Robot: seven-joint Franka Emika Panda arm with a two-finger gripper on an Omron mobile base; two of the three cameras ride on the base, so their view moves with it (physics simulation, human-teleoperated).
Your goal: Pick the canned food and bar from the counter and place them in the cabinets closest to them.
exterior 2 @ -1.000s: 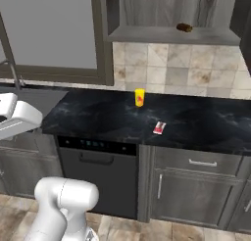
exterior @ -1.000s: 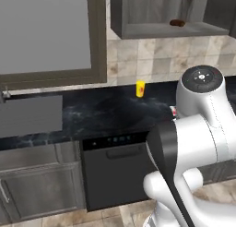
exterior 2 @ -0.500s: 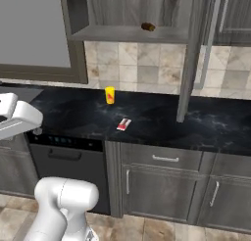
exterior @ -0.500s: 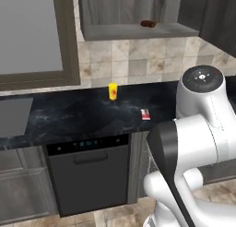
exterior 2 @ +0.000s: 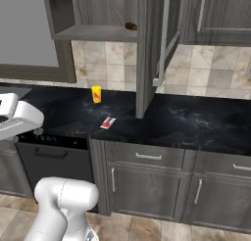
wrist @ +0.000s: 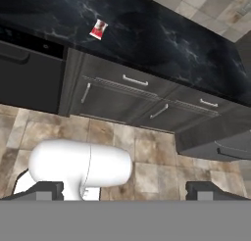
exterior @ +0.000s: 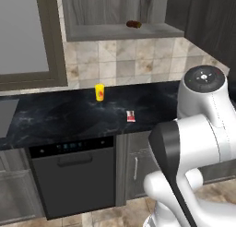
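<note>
The bar (exterior: 131, 115), a small red and white packet, lies flat on the black counter (exterior: 55, 117); it also appears in the right base view (exterior 2: 107, 122) and the hand view (wrist: 98, 29). Above it an open wall cabinet (exterior: 117, 32) (exterior 2: 93, 33) has a small reddish-brown thing (exterior: 133, 24) (exterior 2: 130, 26) on its shelf floor. It is too small to tell whether that is the canned food. My gripper (wrist: 126, 192) is open, its fingertips (wrist: 45, 189) wide apart with nothing between them. It hangs high in front of the base cabinets, well away from the bar.
A yellow cup-like container (exterior: 99, 92) (exterior 2: 96, 94) stands behind the bar near the tiled wall. The cabinet's open door (exterior 2: 147, 54) juts out edge-on over the counter. A dishwasher (exterior: 73, 175) and grey base cabinets (exterior 2: 147, 159) sit below, with a window (exterior: 23, 32) at the left.
The base has driven to the right, so the whole scene has slid left in both base views. The bar, the cup and the thing on the shelf have stayed in place.
</note>
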